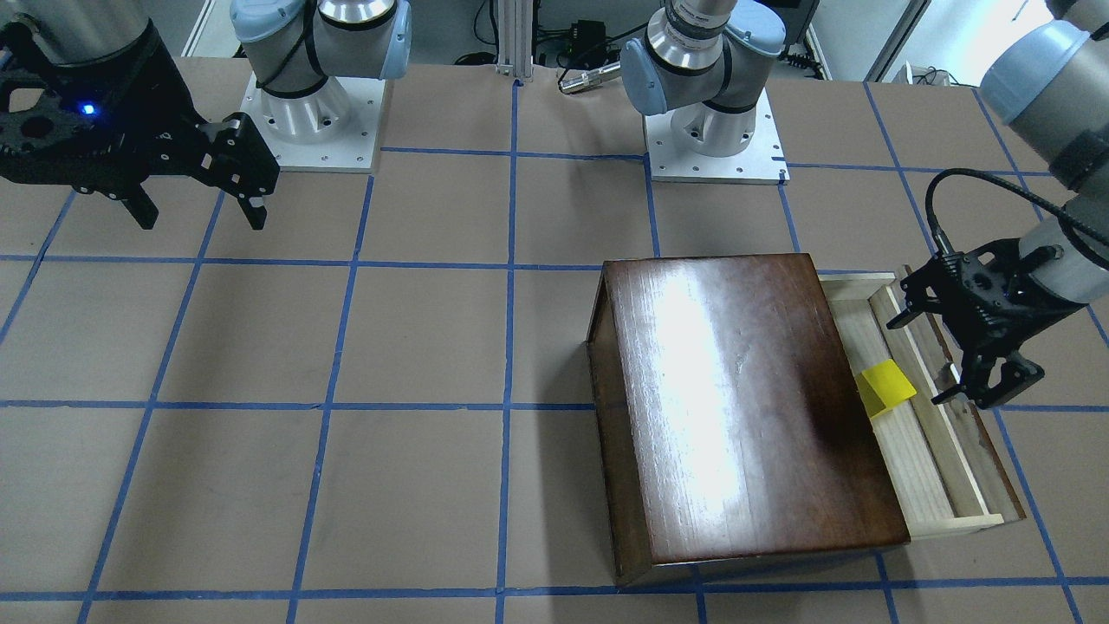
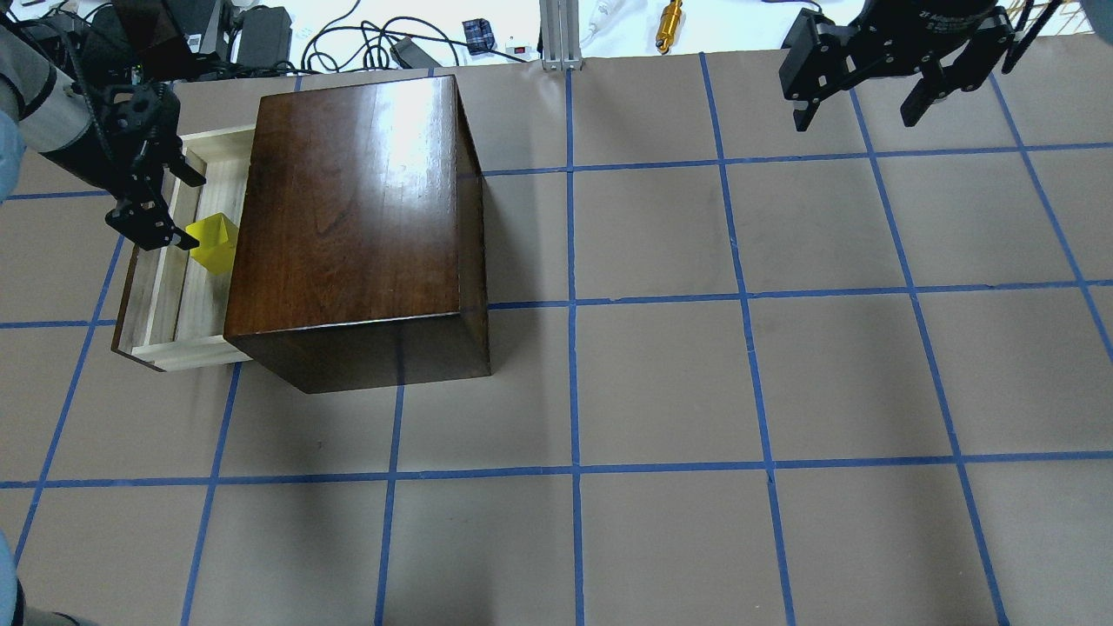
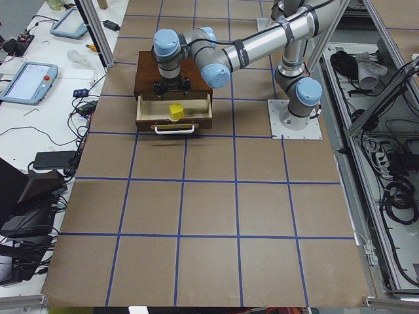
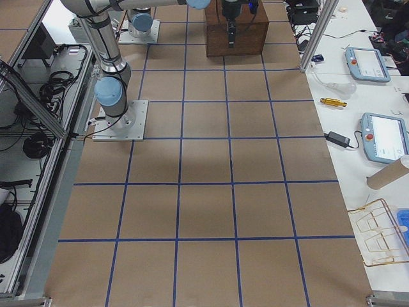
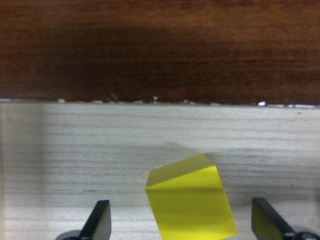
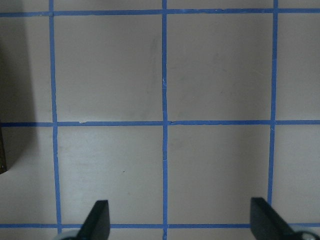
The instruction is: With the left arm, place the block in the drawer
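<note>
The yellow block (image 1: 885, 386) (image 2: 213, 243) (image 5: 192, 202) lies askew on the pale floor of the open drawer (image 1: 918, 485) (image 2: 187, 296), close to the dark brown box (image 1: 736, 399) (image 2: 356, 217). My left gripper (image 1: 920, 360) (image 2: 189, 211) is open and empty over the drawer, by its front panel. In the left wrist view the block lies between and beyond the two spread fingertips (image 5: 100, 220) without touching them. My right gripper (image 1: 202, 217) (image 2: 854, 120) is open and empty, high over the far side of the table.
The box top (image 5: 160, 45) rises right behind the block. The table (image 2: 661, 374) is brown paper with blue tape lines. The arm bases (image 1: 312, 121) (image 1: 715, 130) stand at the robot's edge. Cables and tools (image 2: 669, 22) lie past the table's far edge.
</note>
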Controlling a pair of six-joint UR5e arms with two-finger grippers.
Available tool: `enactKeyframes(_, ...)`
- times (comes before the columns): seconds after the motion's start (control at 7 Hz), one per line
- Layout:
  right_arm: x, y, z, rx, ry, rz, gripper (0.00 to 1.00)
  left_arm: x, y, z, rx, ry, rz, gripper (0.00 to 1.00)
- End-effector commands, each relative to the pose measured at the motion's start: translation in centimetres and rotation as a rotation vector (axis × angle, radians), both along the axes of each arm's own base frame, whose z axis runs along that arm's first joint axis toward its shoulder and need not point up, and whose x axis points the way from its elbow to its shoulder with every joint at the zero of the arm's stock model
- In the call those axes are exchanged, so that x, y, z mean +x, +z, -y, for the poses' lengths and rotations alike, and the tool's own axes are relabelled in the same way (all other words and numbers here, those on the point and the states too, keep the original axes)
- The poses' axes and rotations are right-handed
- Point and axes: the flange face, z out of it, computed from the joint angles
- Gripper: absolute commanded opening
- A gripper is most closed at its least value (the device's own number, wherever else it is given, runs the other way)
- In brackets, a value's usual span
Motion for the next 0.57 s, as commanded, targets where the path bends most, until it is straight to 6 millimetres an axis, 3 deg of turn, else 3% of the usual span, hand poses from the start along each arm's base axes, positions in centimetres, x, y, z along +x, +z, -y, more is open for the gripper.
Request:
enactKeyframes(0.0,0.0,0.0,0.0,0.000,0.000,-0.001,1.00,-3.5,4.3,-1.4,0.043,0.199,-0.004,1.00)
enactKeyframes(0.29,0.0,0.1,0.0,-0.001,0.000,0.000,1.00,-6.0,5.4,-1.8,0.056,0.347,-0.001,1.00)
enactKeyframes(0.43,0.0,0.1,0.0,-0.001,0.000,0.000,1.00,-9.1,5.8,-2.0,0.066,0.411,-0.003,1.00)
